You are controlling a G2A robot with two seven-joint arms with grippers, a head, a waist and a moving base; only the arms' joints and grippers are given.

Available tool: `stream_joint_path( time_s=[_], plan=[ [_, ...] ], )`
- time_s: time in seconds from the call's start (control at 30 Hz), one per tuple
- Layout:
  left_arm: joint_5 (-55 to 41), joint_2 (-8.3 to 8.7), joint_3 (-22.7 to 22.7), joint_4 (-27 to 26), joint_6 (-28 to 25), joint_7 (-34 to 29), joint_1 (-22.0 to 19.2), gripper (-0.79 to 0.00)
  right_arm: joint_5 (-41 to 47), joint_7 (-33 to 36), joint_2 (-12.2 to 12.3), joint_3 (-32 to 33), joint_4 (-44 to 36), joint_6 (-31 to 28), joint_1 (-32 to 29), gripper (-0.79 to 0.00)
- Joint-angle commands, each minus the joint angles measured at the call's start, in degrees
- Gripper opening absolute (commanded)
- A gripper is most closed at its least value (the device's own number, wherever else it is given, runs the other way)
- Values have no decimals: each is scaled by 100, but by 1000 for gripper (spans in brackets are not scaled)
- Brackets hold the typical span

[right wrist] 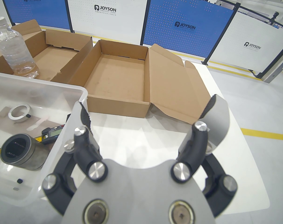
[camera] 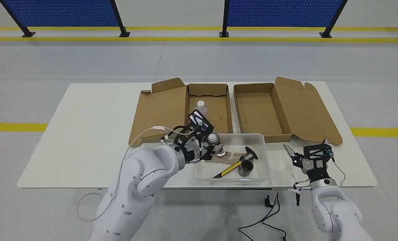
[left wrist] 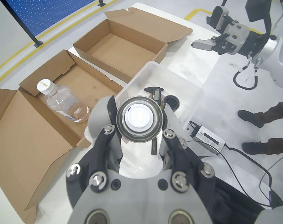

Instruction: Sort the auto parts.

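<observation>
My left end effector pinches the round silver metal can with a white cap over the clear plastic bin, by the surface's front edge. I'd raise it level — clearing the rim — before moving it sideways. The right end effector is spread.

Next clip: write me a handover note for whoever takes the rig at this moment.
Left gripper: jaws shut on a can, held over the bin.
Right gripper: open, over the table beside the bin.
In the bin: caliper, bushing, ring.
Done: bottle stands in one box.
Left: box the can, then sort the bin's parts.
</observation>
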Motion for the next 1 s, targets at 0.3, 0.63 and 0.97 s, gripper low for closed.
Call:
stream_joint_path(
  time_s=[0.3,0.63,0.97],
  plan=[
    [1520,-73,498,947,1048,1306,-378,-785,0,0,0,0,0,0,0,0],
    [2048,-234,982,2125,1794,1651,-998,-785,0,0,0,0,0,0,0,0],
    [2259,-347,1148,3013,2058,1678,-1393,-785,0,0,0,0,0,0,0,0]
  ],
)
